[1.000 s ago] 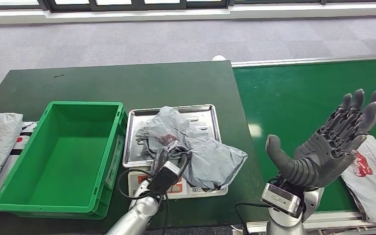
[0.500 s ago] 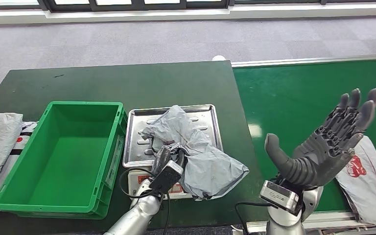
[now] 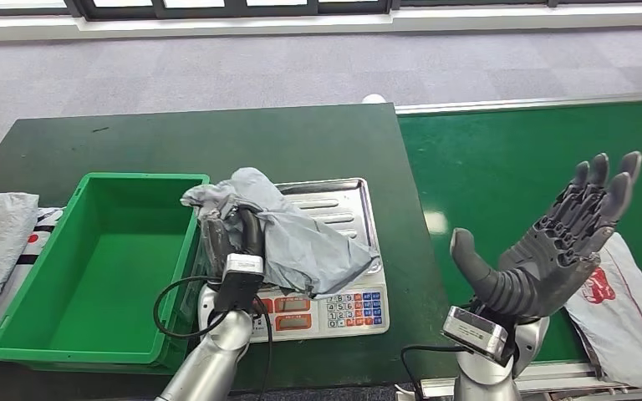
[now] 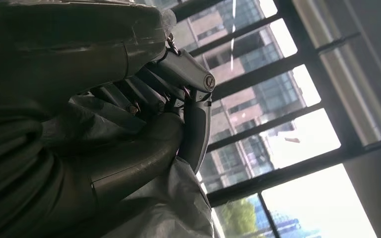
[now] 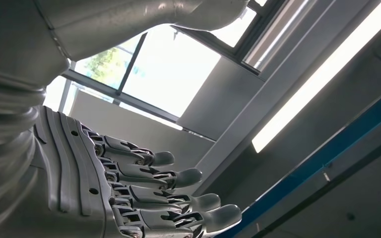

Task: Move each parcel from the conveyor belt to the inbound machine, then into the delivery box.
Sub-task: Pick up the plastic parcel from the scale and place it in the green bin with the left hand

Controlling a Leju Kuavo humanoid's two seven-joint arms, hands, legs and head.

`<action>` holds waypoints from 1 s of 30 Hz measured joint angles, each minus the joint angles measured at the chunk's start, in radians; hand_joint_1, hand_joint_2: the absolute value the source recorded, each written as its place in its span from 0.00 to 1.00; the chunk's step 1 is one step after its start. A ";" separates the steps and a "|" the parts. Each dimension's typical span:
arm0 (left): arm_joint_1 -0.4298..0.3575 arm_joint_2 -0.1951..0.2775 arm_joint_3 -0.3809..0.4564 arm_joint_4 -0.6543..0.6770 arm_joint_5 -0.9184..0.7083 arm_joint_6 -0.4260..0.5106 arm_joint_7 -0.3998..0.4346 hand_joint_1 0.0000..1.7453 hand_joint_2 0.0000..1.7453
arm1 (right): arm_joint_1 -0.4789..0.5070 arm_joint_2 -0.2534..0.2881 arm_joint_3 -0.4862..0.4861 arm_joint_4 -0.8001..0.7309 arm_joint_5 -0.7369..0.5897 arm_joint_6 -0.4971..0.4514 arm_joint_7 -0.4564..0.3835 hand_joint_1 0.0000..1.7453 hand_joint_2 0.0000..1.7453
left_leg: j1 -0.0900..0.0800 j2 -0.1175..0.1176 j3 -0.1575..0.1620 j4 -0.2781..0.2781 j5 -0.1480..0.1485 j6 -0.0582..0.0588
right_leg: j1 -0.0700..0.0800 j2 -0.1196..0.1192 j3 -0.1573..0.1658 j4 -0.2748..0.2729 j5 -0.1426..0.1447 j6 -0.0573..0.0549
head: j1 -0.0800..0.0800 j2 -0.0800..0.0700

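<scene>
Parcel (image 3: pixel 301 238): a grey, crumpled plastic mailer bag, soft and wrinkled, held bunched at 1 end by the left hand (image 3: pixel 230 238) and draped over the scale (image 3: pixel 334 309), its upper corner reaching toward the rim of the bin (image 3: pixel 92 263) just left of the scale. In the left wrist view the dark fingers (image 4: pixel 129 96) and thick thumb close around the folded film. The scale is the inbound machine here, with a ribbed steel tray (image 3: pixel 338 200) and a keypad front. The bin is a rigid green plastic crate with a flat floor, no parcel visible inside. The step in hand appears to be the transfer from scale to bin; the next move likely calls for carrying the limp bag left over the bin wall, high enough that its trailing end does not snag. The right hand (image 3: pixel 552 259) stands right of the scale, raised, fingers spread wide, holding nothing. A white parcel (image 3: pixel 627 309) lies on the green belt (image 3: pixel 501 167), right of the scale.
</scene>
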 joint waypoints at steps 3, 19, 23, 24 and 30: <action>0.007 0.002 0.063 -0.123 -0.059 0.002 0.000 1.00 1.00 | 0.001 0.000 -0.003 0.012 -0.010 0.000 -0.001 0.00 1.00 | 0.000 0.000 0.000 0.000 0.000 0.000 | 0.000 0.000 0.000 0.000 0.000 0.000 | 0.000 0.000; 0.039 -0.008 0.225 -0.365 -0.195 0.002 0.002 1.00 1.00 | 0.020 0.000 -0.018 0.030 -0.019 0.000 -0.001 0.00 1.00 | 0.000 0.000 0.000 0.000 0.000 0.000 | 0.000 0.000 0.000 0.000 0.000 0.000 | 0.000 0.000; 0.041 -0.008 0.253 -0.340 -0.202 0.002 0.002 0.25 1.00 | 0.025 0.000 -0.018 0.032 -0.019 0.000 -0.002 0.00 1.00 | 0.000 0.000 0.000 0.000 0.000 0.000 | 0.000 0.000 0.000 0.000 0.000 0.000 | 0.000 0.000; 0.041 -0.008 0.260 -0.325 -0.201 0.002 0.002 0.00 1.00 | 0.028 0.000 -0.018 0.032 -0.020 0.000 -0.002 0.00 1.00 | 0.000 0.000 0.000 0.000 0.000 0.000 | 0.000 0.000 0.000 0.000 0.000 0.000 | 0.000 0.000; 0.035 -0.008 0.316 -0.214 -0.179 0.002 0.002 0.00 1.00 | 0.046 -0.001 -0.018 0.033 -0.021 0.000 -0.002 0.00 1.00 | 0.000 0.000 0.000 0.000 0.000 0.000 | 0.000 0.000 0.000 0.000 0.000 0.000 | 0.000 0.000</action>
